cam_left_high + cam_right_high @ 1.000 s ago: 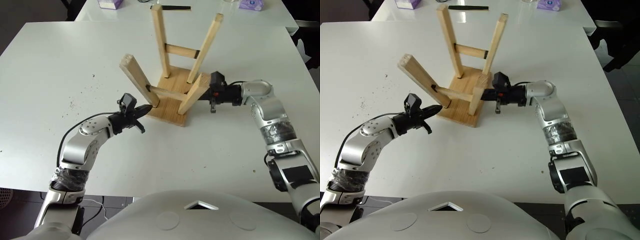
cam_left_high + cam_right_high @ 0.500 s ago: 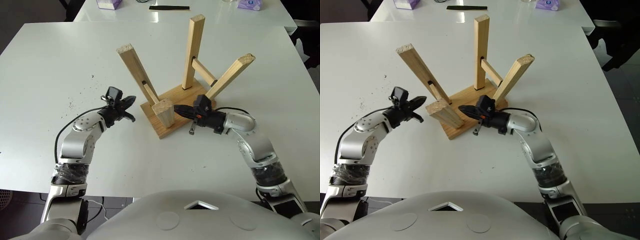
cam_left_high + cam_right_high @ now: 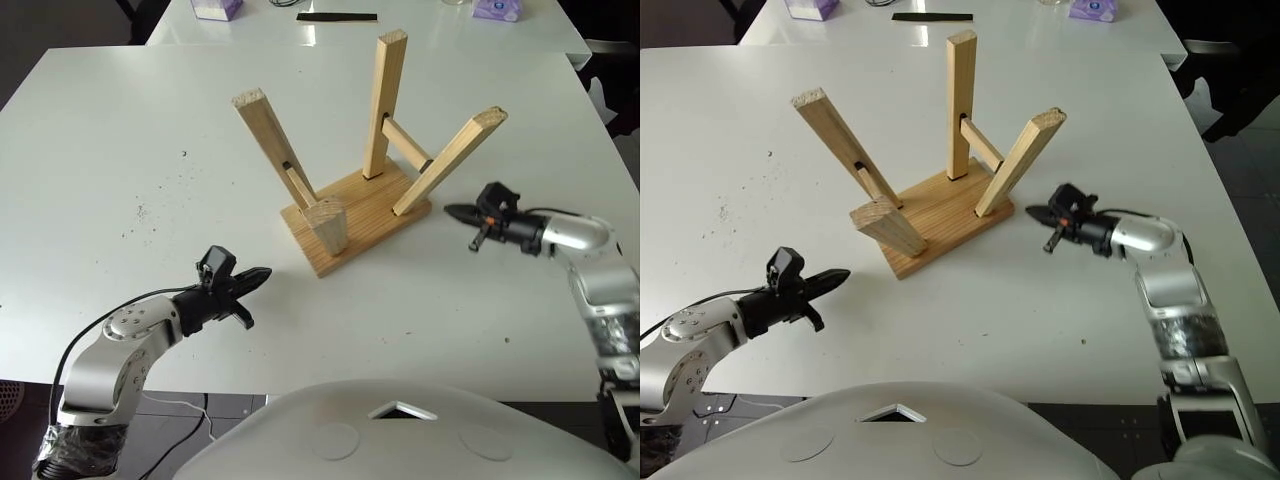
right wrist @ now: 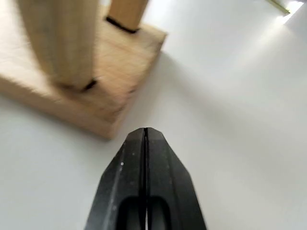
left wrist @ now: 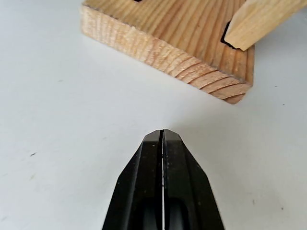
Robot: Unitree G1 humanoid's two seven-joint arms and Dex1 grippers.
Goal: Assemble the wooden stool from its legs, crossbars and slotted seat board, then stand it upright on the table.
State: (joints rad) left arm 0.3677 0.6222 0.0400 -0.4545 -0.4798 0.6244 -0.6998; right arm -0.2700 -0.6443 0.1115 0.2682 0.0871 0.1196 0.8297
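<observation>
The wooden stool [image 3: 360,190] rests upside down on the white table [image 3: 120,130], its seat board [image 3: 350,225] flat on the surface and its legs pointing up and splayed outward. Two crossbars [image 3: 408,145] join the legs. My left gripper [image 3: 262,273] is shut and empty, low over the table, in front and to the left of the seat board [image 5: 172,45]. My right gripper [image 3: 447,211] is shut and empty too, just right of the board's corner [image 4: 110,124], pointing at it without touching.
Dark specks [image 3: 145,210] dot the table to the left. At the far edge lie a black strip [image 3: 337,17] and two small purple boxes [image 3: 497,9]. The table's front edge runs close below both arms.
Both grippers have drawn back from the stool: the left one down toward the front edge, the right one out to the right. The stool keeps the pose it had half a second ago.
</observation>
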